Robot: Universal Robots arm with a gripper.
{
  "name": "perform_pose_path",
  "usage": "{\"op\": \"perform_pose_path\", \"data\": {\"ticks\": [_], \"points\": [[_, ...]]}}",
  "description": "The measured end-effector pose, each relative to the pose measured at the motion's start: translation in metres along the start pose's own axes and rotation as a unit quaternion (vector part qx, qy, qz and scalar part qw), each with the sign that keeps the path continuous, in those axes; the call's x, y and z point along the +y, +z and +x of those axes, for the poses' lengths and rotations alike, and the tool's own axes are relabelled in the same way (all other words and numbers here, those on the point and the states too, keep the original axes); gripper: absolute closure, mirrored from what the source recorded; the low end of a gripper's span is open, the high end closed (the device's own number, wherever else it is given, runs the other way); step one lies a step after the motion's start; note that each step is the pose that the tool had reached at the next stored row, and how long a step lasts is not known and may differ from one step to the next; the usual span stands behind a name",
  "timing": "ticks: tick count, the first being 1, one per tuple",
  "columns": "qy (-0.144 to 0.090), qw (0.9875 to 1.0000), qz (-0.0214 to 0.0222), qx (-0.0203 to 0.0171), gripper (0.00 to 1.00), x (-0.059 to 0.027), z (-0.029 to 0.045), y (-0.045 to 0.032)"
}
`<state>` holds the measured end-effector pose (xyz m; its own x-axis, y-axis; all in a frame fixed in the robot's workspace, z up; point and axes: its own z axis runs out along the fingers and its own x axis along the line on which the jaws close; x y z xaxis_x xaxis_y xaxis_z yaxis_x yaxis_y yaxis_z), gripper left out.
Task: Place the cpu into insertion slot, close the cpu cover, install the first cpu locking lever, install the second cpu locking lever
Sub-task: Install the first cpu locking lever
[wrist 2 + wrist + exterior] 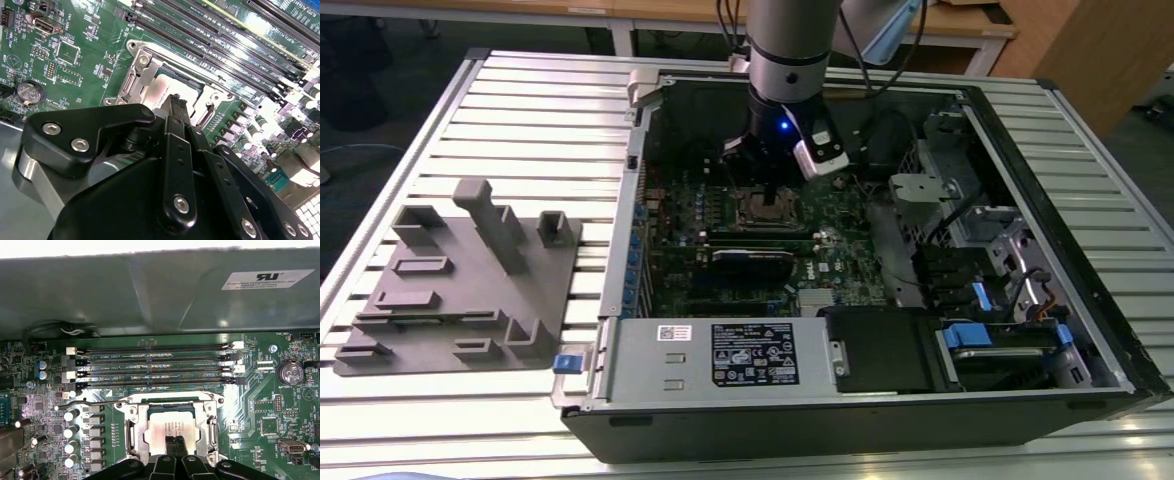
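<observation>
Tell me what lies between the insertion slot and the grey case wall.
Four long black memory slots, side by side, lie between the insertion slot and the case wall in the first wrist view.

I work over a pale ribbed metal table (520,110) under even light, with wooden desks (660,14) beyond it, a wooden panel (1101,50) at the exterior view's right and dark floor (340,215) at its left
</observation>
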<state>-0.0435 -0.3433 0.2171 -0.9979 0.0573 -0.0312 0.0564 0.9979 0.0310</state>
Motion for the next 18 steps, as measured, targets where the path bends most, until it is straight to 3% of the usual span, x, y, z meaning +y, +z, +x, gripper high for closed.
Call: {"op": "perform_pose_path", "data": {"ticks": [8,15,18], "points": [[0.000,1.0000,0.0000,0.0000,0.89,0.0000,0.0000,-0.0008],[0.000,1.0000,0.0000,0.0000,0.89,0.0004,-0.0004,-0.0119],[0.000,1.0000,-0.0001,-0.0001,0.89,0.0004,-0.0004,-0.0129]]}}
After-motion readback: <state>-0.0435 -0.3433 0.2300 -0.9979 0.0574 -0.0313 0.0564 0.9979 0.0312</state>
